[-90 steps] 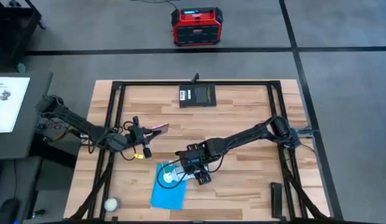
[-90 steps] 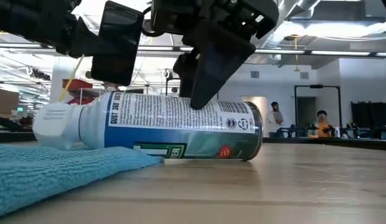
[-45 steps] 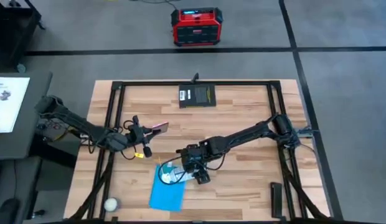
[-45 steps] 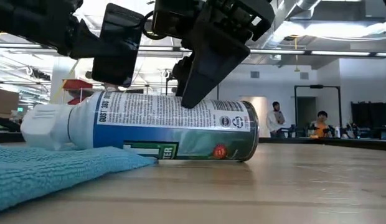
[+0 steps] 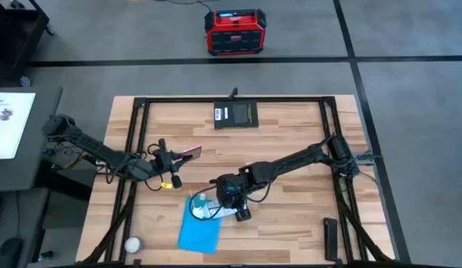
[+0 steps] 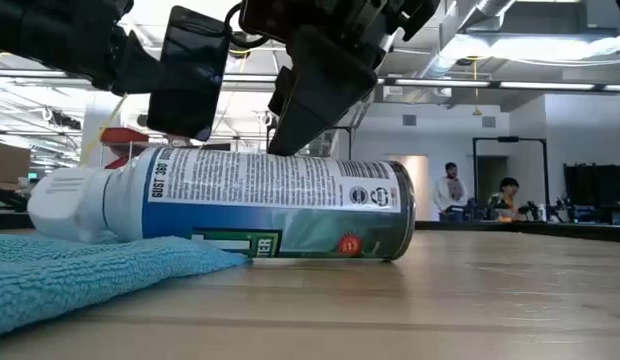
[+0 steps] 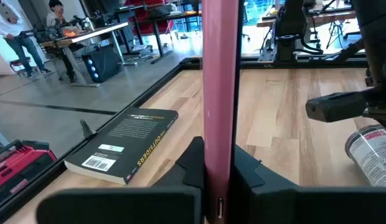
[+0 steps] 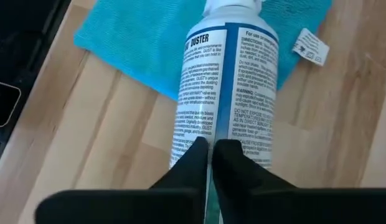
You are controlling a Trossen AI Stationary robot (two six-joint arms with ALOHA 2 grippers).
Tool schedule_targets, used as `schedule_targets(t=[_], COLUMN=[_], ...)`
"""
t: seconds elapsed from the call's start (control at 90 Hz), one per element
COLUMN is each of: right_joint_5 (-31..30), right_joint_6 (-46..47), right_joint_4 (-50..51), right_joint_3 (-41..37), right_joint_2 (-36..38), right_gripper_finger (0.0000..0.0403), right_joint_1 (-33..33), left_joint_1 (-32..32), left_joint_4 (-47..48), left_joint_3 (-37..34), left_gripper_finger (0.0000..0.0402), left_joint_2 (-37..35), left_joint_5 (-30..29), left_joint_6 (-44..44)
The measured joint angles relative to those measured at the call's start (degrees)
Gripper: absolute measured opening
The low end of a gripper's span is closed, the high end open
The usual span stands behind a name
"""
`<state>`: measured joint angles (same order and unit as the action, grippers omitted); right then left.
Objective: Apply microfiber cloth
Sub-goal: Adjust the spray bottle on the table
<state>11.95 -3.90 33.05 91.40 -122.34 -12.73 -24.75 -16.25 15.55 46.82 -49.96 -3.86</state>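
The sky-blue microfiber cloth lies flat near the table's front edge, with its white tag at one border. A duster spray can lies on its side, its white cap end on the cloth and its body on the wood. My right gripper is shut right over the can's upper side. Left of it, my left gripper is shut on a pink-backed phone, well above the table. My left gripper pinches the phone's two flat faces near its end between the two fingers. The phone sticks out forward past the fingertips, edge-on and lifted clear of the table. My right gripper's shut fingertips stand at the top of the can; whether they touch it I cannot tell.
A black book lies at the table's far edge. Near the front left corner sits a small white ball, and a dark flat bar lies at the front right. A red box stands on the floor beyond. People stand far back in the room.
My right gripper, its fingers first spread astride the can, has risen to the can's upper side and shut. The can has shifted a little lengthwise toward the cloth and still lies on its side.
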Motion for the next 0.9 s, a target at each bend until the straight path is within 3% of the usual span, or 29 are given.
schedule_targets(t=[0.1, 0.333, 0.456, 0.589, 0.9], right_joint_5=[-0.84, -2.66, -4.53, -4.18, -3.0], right_joint_6=[-1.0, 1.47, 3.92, 7.6, 12.94], right_joint_4=[5.01, 18.74, 24.18, 26.88, 23.21], right_joint_3=[2.64, 9.47, 11.76, 12.34, 12.36], right_joint_2=[-0.17, -0.9, -1.05, -1.03, -1.03], right_gripper_finger=[0.0085, 0.0271, 0.0339, 0.0369, 0.0372], right_joint_1=[-0.61, -2.72, -3.17, -3.04, -5.75], left_joint_1=[0.0, 0.0, 0.0, 0.0, 0.74], left_joint_4=[0.11, 0.24, 0.24, 0.11, 0.09], left_joint_3=[0.0, 0.02, 0.02, 0.02, 0.02], left_gripper_finger=[0.0004, 0.0006, 0.0007, 0.0008, 0.0009], left_joint_2=[-0.01, -0.01, -0.01, -0.01, -0.01], left_joint_5=[0.21, 0.2, 0.2, 0.18, 0.16], left_joint_6=[-0.32, -0.47, -0.45, -0.34, -0.58])
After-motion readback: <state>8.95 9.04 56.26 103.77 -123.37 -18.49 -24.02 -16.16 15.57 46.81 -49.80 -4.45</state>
